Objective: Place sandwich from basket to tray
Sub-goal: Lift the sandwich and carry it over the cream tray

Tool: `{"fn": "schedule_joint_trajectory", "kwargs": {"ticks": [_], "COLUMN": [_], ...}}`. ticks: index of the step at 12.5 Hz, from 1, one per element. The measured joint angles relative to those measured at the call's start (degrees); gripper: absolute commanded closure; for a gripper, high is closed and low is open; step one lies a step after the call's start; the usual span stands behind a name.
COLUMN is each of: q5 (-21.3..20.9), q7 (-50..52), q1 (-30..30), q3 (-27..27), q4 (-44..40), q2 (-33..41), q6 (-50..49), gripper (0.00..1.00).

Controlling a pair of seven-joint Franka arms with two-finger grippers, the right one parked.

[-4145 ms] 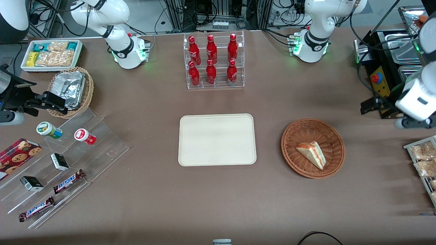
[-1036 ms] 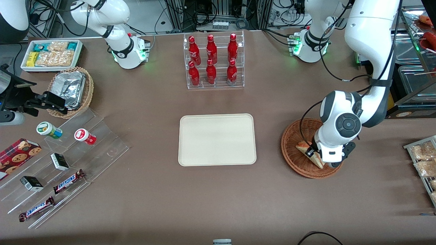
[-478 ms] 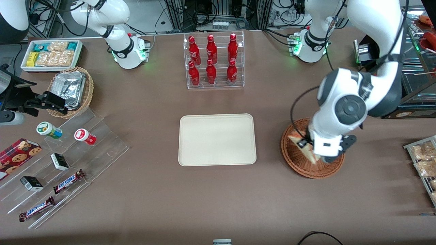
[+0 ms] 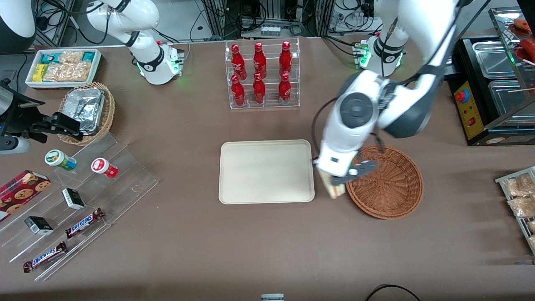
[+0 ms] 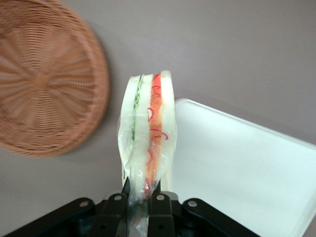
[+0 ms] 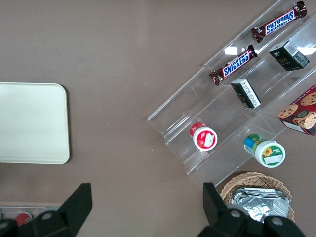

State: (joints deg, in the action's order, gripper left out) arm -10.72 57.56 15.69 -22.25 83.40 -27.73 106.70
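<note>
My gripper (image 4: 336, 184) (image 5: 143, 190) is shut on the clear-wrapped sandwich (image 5: 149, 133), held edge-up above the table. In the front view it hangs over the gap between the basket (image 4: 391, 184) and the tray (image 4: 266, 171), and only a corner of the sandwich (image 4: 335, 191) peeks out under the hand. The reddish-brown woven basket (image 5: 47, 79) has nothing in it. The cream-white tray (image 5: 247, 173) is bare, its rim just beside the sandwich.
A clear rack of red bottles (image 4: 261, 75) stands farther from the front camera than the tray. Toward the parked arm's end lie a foil-pack basket (image 4: 87, 110), a white snack bin (image 4: 62, 67) and an acrylic step shelf (image 4: 83, 200) with snacks. A wire rack of packets (image 4: 520, 196) sits at the working arm's end.
My gripper has lifted the sandwich out of the basket and carried it sideways toward the tray. The basket now holds nothing.
</note>
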Motion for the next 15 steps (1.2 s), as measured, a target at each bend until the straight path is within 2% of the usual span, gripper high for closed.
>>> {"fn": "schedule_joint_trajectory", "kwargs": {"ticks": [4,9,15], "q5": [-3.10,-8.21,-12.21], "q7": [2.39,2.65,2.66], "q1": [7.26,11.03,13.02], "q3": [-0.14,-0.17,-0.16], "q4": [-4.38,-4.57,-4.63], "q2": [-7.75,-12.90,-16.45], "q6": [5.09,11.11,14.36], "gripper": [1.00,1.00,1.00]}}
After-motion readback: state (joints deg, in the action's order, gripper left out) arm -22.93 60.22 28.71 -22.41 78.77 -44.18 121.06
